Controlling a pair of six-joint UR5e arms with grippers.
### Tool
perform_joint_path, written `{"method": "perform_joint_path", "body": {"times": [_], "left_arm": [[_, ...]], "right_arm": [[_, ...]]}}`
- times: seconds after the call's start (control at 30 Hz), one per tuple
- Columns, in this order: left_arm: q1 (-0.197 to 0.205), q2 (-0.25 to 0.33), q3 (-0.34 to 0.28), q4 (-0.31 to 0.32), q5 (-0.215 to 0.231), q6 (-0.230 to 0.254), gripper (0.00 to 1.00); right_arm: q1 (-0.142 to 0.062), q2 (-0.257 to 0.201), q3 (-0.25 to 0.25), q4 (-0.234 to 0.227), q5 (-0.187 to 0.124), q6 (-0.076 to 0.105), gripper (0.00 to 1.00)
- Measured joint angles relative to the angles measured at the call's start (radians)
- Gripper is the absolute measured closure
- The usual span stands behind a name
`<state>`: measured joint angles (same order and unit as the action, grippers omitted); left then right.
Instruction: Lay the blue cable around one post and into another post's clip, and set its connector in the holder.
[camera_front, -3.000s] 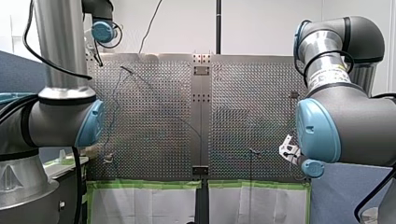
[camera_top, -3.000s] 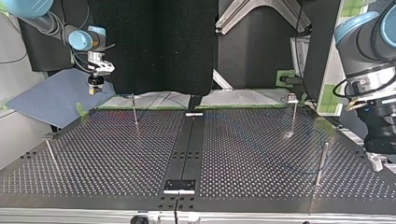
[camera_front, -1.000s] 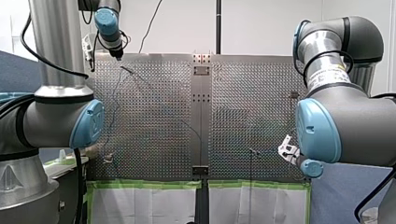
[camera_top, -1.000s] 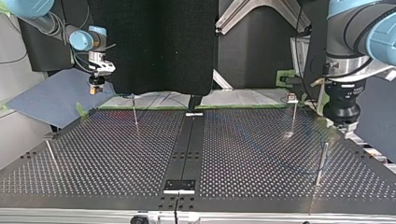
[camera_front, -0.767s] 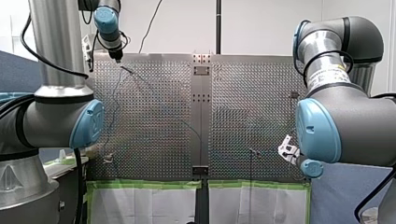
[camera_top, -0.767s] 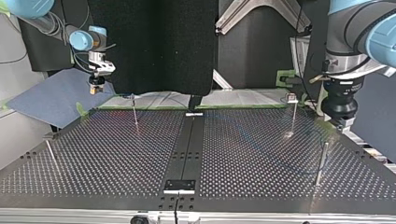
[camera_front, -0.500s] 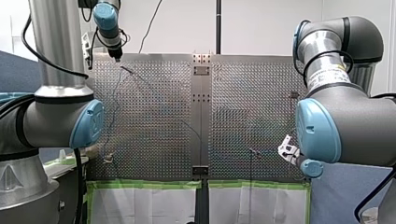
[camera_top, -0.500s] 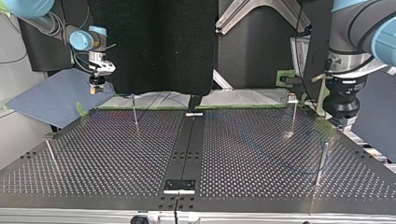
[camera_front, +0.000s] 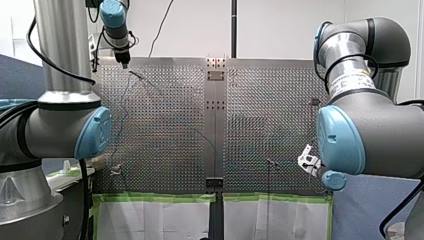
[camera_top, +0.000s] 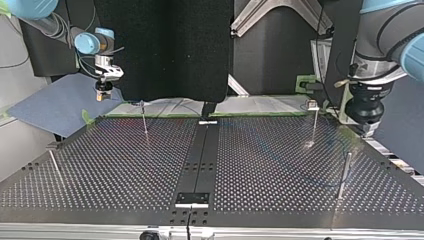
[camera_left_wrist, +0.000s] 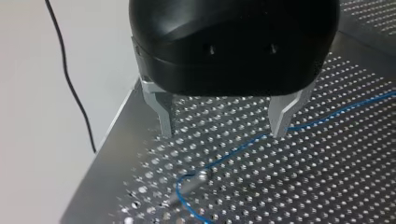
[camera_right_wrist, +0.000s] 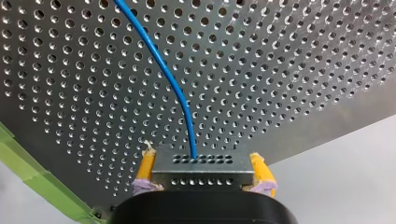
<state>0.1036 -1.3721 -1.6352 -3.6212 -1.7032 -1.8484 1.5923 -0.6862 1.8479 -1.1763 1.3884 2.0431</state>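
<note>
The blue cable looks thin, light and limp, so I judge it will follow any pull and hold no shape of its own. Its connector is a small, rigid perforated metal block and the sounder place to grip. My right claw has it clamped between its yellow pads, well apart from the post. The cable runs over the desk and curves just beside that post. My left claw hangs over the run just short of the post, its metal fingers spread wide and holding nothing. A good hold would be that straight stretch under them, though so thin a cable may slip between smooth metal.

Three seconds ago my left claw sat slightly higher, off the desk's side. It has since swung in over the post's corner, while my right arm has not moved.
</note>
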Motion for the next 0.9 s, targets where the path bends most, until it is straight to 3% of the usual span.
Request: {"method": "perform_joint_path", "body": {"times": [0.3, 0.9], "left_arm": [[0.001, -0.005, 0.026, -0.053, 0.001, -0.002, 0.02], [0.010, -0.008, 0.042, -0.057, -0.005, -0.008, 0.02]], "right_arm": [[0.001, 0.000, 0.000, -0.003, -0.001, 0.001, 1.00], [0.004, 0.000, 0.000, 0.001, 0.000, 0.002, 1.00]]}}
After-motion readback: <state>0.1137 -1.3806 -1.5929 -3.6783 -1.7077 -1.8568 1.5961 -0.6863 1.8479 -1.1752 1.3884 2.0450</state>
